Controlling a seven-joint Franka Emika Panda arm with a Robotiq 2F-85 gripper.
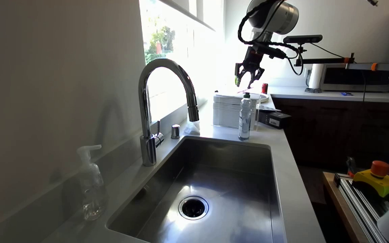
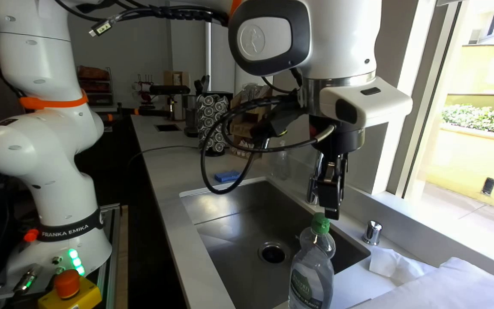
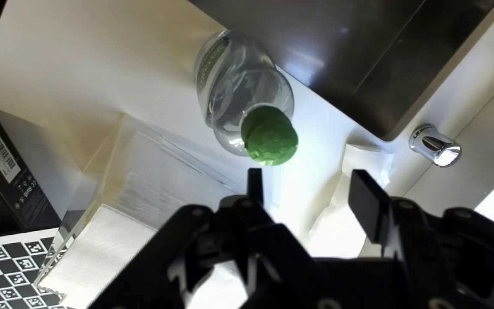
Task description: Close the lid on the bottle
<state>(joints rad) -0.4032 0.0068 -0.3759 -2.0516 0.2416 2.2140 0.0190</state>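
Slim clear plastic bottle (image 2: pixel 313 274), printed label on its body: upright on the smooth pale tabletop (image 1: pixel 294 195), just beside the rim of the rectangular steel sink (image 1: pixel 226 153).

Rounded green lid (image 3: pixel 270 136): on the bottle's neck; whether pressed fully down, cannot be told.

Two-fingered black gripper (image 3: pixel 307 189): points down by the bottle's top. Black fingers (image 3: pixel 369 206): spread apart, with a plain gap between them; tips near the lid, which lies just past them in the wrist view. In an exterior view the tips show above the lid.

Jointed white robot arm (image 2: pixel 49 150): orange band, black cables; carries the gripper.

High-arched chrome faucet (image 1: pixel 144 104): beside the sink, taller than the bottle.

Short chrome cylinder (image 3: pixel 433 146): on the tabletop, near the sink's corner.

Crumpled white sheet (image 2: pixel 395 262): near the cylinder.

Straight-sided clear box (image 3: pixel 114 150): near the bottle, on the side away from the sink; holds stacked white sheets (image 3: pixel 101 253).

Black carton with white barcode label (image 3: pixel 28 201): beside the clear box.

Clear pump dispenser (image 1: pixel 91 189): on the tabletop, well apart from the bottle.

Small blue item (image 2: pixel 227 176): at the sink's end opposite the bottle.

Red can (image 1: pixel 264 88): upright, beyond the clear box.
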